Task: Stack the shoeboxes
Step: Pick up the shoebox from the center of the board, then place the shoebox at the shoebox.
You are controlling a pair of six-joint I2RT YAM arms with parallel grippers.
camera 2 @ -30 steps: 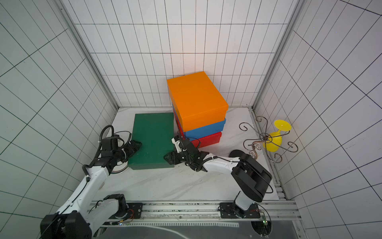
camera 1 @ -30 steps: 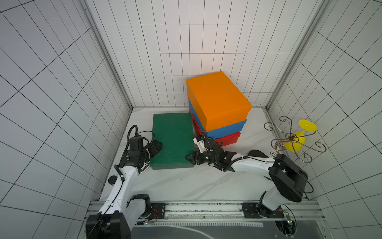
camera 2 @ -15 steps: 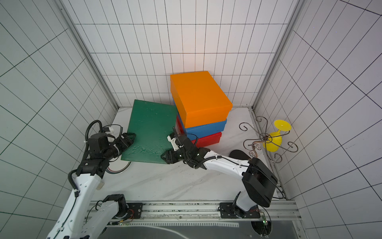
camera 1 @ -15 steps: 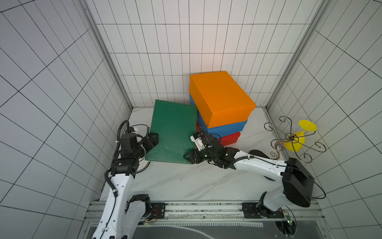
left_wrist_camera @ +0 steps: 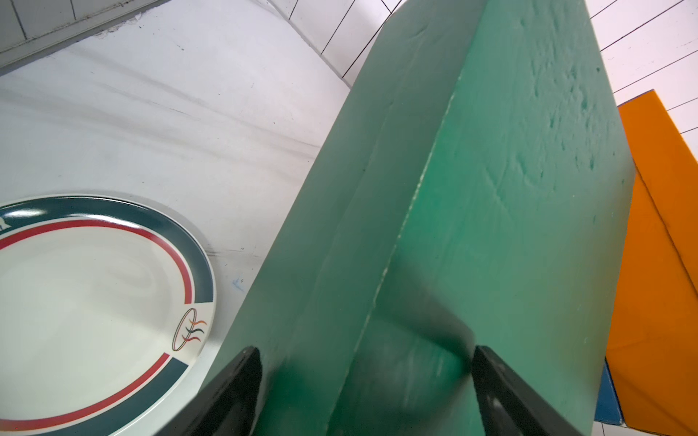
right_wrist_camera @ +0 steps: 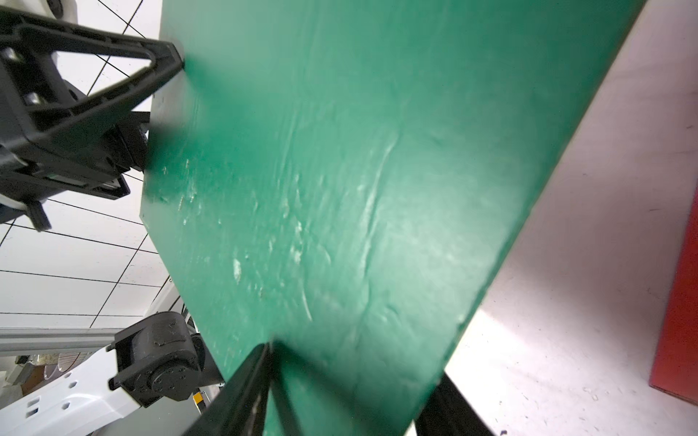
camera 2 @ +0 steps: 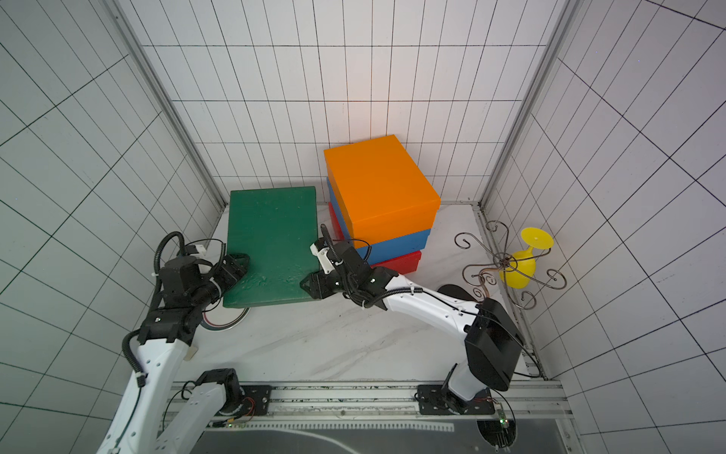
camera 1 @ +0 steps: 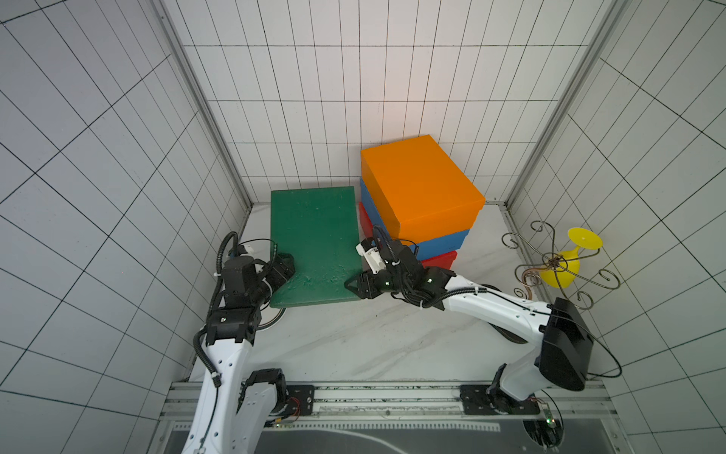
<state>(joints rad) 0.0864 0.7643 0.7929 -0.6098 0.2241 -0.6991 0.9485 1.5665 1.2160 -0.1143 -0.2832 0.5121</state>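
Note:
Both grippers hold the dark green shoebox (camera 1: pixel 314 243) (camera 2: pixel 271 239) off the table, roughly level, left of the stack. My left gripper (camera 1: pixel 285 269) (left_wrist_camera: pixel 364 362) is shut on its left edge near the front corner, one finger above and one below. My right gripper (camera 1: pixel 353 285) (right_wrist_camera: pixel 355 381) is shut on its right front corner in the same way. The stack stands at the back right: the orange shoebox (camera 1: pixel 420 184) on top, blue (camera 1: pixel 444 243) in the middle, red (camera 1: pixel 442 260) at the bottom. The green box (left_wrist_camera: pixel 491 188) (right_wrist_camera: pixel 340 170) shows large in both wrist views.
A white plate (camera 2: pixel 224 318) (left_wrist_camera: pixel 94 283) with a dark green and red rim lies on the table under the green box's front left corner. A curly wire stand (camera 1: pixel 558 261) with a yellow goblet (camera 1: pixel 565 271) sits by the right wall. The back wall is close behind the boxes.
The green box has come up off the table, first tilted, now levelled and higher. Both arms rose with it, and the right jaws narrowed on its corner.

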